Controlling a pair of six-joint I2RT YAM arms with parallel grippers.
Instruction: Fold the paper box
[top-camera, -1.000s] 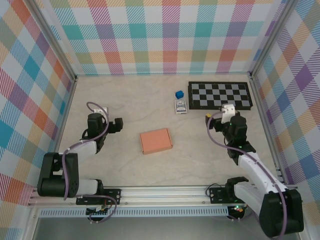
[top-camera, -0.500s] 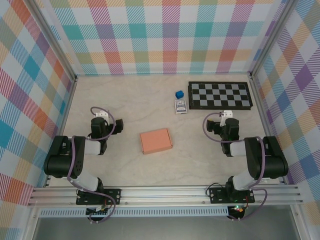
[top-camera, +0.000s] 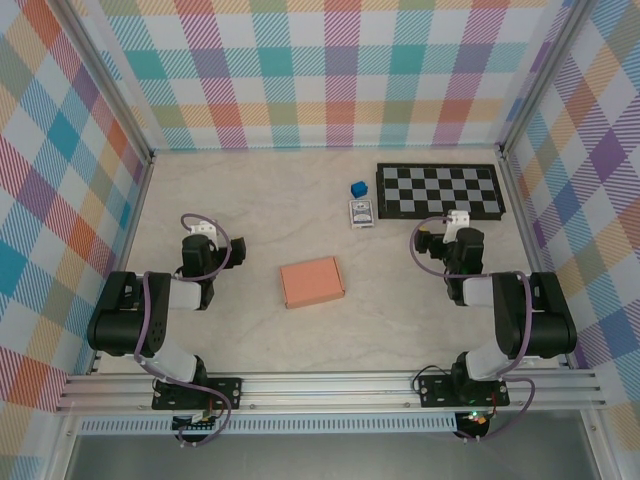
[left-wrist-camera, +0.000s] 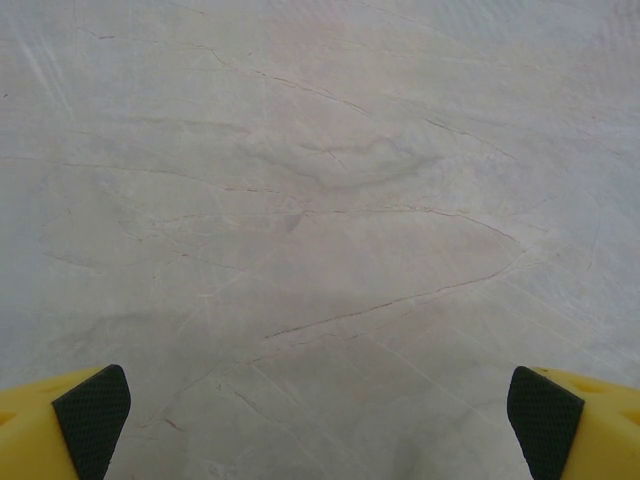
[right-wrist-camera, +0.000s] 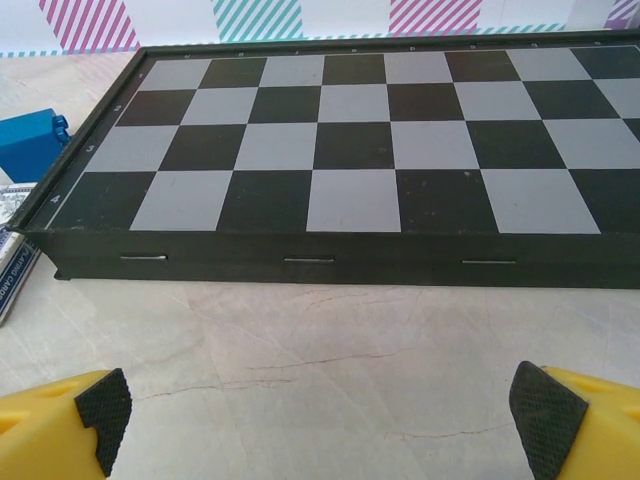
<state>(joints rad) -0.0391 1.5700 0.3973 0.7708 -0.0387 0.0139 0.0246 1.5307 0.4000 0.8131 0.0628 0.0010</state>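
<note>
The paper box (top-camera: 312, 282) is a small salmon-orange rectangular box lying flat at the middle of the table, with nothing touching it. My left gripper (top-camera: 201, 240) sits well to its left, pointing away over bare marble. In the left wrist view the left gripper (left-wrist-camera: 320, 425) is open, its yellow fingers (left-wrist-camera: 60, 425) with black pads wide apart and nothing between them. My right gripper (top-camera: 452, 232) sits to the box's right, facing the chessboard. In the right wrist view the right gripper (right-wrist-camera: 320, 425) is open and holds nothing.
A black-and-grey chessboard (top-camera: 438, 191) lies at the back right, its front edge (right-wrist-camera: 320, 255) close ahead of the right gripper. A small blue cube (top-camera: 357, 188) and a blue-white card pack (top-camera: 361, 212) lie left of it. Checked walls enclose the table.
Both arms have changed pose. In the last half second the right gripper shifted slightly toward the chessboard. The box has not moved.
</note>
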